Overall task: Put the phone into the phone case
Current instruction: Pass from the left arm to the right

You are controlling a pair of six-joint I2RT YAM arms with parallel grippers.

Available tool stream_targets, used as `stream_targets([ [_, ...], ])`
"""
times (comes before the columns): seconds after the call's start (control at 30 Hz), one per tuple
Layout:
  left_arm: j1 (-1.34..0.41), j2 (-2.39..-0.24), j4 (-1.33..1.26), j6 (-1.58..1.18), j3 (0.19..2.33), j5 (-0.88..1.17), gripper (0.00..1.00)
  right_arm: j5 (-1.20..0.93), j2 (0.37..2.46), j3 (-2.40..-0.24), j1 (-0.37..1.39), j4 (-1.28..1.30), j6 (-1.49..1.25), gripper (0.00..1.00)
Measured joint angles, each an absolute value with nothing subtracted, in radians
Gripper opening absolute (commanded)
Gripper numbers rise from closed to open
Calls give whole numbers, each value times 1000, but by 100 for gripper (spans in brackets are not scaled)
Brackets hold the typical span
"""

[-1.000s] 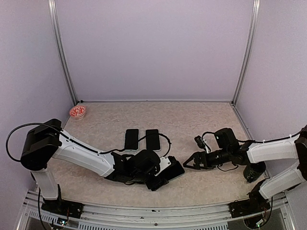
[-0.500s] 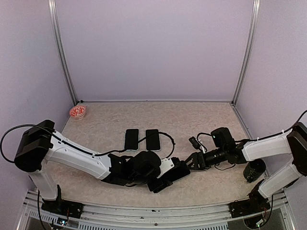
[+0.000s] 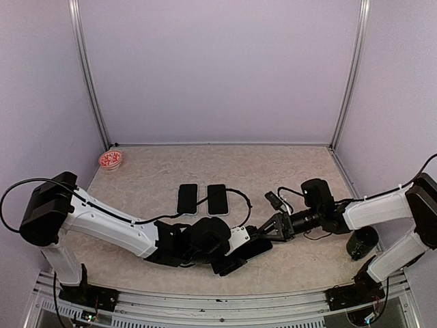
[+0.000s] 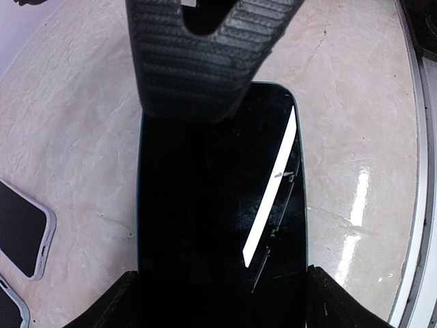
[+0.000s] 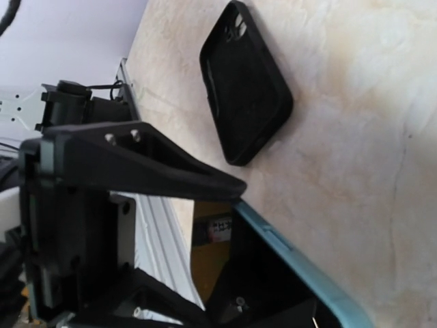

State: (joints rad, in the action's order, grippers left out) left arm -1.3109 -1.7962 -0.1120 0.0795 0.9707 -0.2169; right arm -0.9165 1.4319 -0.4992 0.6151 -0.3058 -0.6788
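The phone is a black-screened slab with a teal edge, held tilted off the table. My left gripper is shut on its long sides, a finger at each side of the glass. My right gripper stands open around the phone's far end. One finger lies over the screen, its tip at the teal edge. An empty black phone case lies flat on the table beyond, near the front edge, mostly hidden in the top view.
Two dark slabs with pale rims lie side by side mid-table; both show at the left wrist view's edge. A small red-patterned dish sits in the back left corner. A black cylinder stands at the right. The metal front rail is close.
My right gripper has travelled left to the phone's far end, and its jaws have narrowed around it. My left arm has shifted slightly with the phone still in its grip.
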Motion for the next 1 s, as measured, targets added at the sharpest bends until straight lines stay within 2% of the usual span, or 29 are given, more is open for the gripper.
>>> stream_targets([
  [0.67,-1331,-1796,-112,114,1006,-244,54,-991,1552,-498,659,-397,-763,71],
  [1.0,-1336,-1797,-111,118,1007,-244,55,-1014,1555,-498,670,-434,-787,58],
])
